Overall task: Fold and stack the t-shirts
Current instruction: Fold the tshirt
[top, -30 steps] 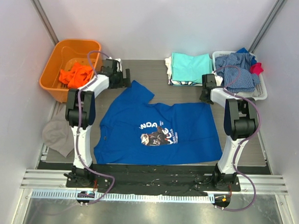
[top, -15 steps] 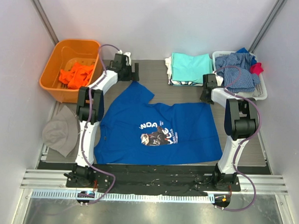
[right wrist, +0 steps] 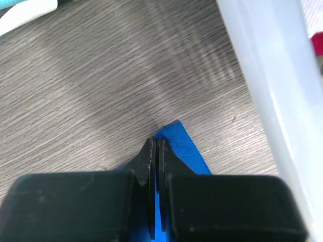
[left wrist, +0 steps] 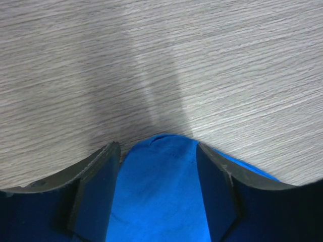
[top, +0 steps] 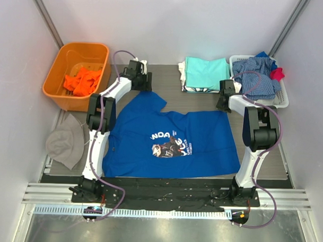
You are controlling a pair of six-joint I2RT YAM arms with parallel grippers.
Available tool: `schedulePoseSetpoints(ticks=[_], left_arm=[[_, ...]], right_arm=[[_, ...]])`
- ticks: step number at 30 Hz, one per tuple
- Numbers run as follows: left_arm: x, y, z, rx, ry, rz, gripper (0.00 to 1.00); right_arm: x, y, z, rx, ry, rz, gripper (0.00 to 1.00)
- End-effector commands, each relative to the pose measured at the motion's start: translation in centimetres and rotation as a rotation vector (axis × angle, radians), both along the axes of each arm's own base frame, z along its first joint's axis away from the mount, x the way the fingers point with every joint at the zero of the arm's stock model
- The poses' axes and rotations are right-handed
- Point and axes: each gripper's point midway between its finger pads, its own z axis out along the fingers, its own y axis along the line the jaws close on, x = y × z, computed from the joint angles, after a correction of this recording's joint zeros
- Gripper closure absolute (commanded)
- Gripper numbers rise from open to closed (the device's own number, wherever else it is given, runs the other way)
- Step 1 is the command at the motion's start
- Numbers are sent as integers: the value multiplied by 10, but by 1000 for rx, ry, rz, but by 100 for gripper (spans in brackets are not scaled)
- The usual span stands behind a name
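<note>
Blue t-shirt (top: 171, 145): right gripper (right wrist: 155, 143) pinched shut on corner; left gripper (left wrist: 159, 151) open astride sleeve. A shallow bite risks slipping.

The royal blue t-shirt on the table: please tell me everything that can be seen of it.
The royal blue cotton t-shirt lies spread flat, print up, on the grey wood-grain table, between the two arms. Its chest bears a small white-and-dark print with white letters. One sleeve points toward the far left, and the left gripper stands open astride its tip. The right gripper is shut on the shirt's far right corner.
</note>
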Motion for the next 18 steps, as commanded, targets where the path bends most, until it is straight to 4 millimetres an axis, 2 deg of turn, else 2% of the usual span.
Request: schedulePoseSetpoints(ticks=[1,12,18], left_arm=[[-2,3,-5,8,20,-9,35],[-3,7,-7,38,19,-12,42],[-2,8,-9,43,19,-11,57]], right_arm=[[-7,1,5,10,16,6,99],[-7,1,2,10,24,10,99],[-7,1,2,6,26,10,99]])
